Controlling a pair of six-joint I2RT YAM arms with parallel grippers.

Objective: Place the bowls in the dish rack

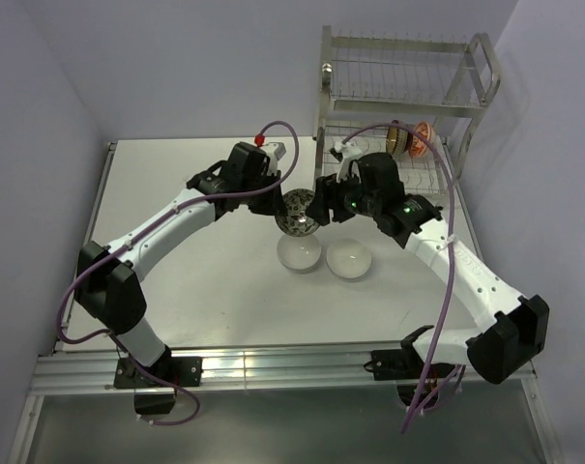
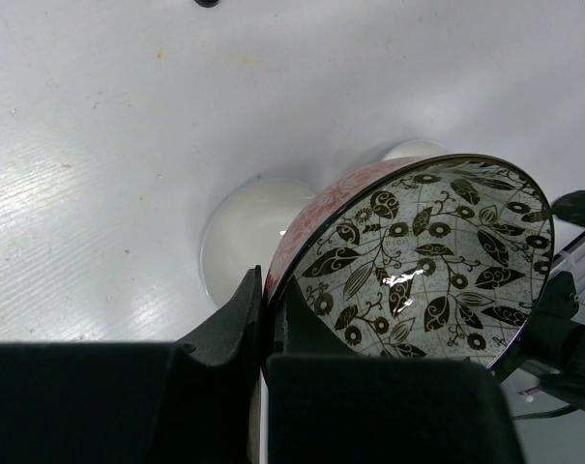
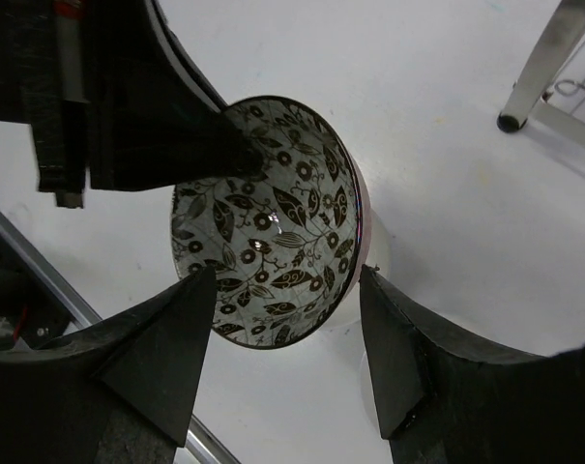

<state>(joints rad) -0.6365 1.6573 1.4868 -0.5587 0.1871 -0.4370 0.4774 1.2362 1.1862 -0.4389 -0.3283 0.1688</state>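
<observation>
A grey-white bowl [image 1: 297, 215] with a black leaf pattern inside hangs tilted above the table. My left gripper [image 1: 277, 196] is shut on its rim [image 2: 268, 285], one finger inside and one outside. In the left wrist view the patterned bowl [image 2: 427, 261] fills the right half. My right gripper [image 1: 321, 213] is open, and its fingers straddle the same bowl [image 3: 273, 222] at the lower rim [image 3: 287, 275]. Two plain white bowls [image 1: 299, 251] [image 1: 349, 258] sit on the table just below. The dish rack [image 1: 408, 77] stands at the back right, with a dark brown bowl [image 1: 398, 138] and an orange-red bowl [image 1: 421, 138] in its lower tier.
A rack leg [image 3: 539, 68] shows at the top right of the right wrist view. One white bowl [image 2: 244, 242] lies directly under the held bowl in the left wrist view. Walls close in the table on the left, back and right.
</observation>
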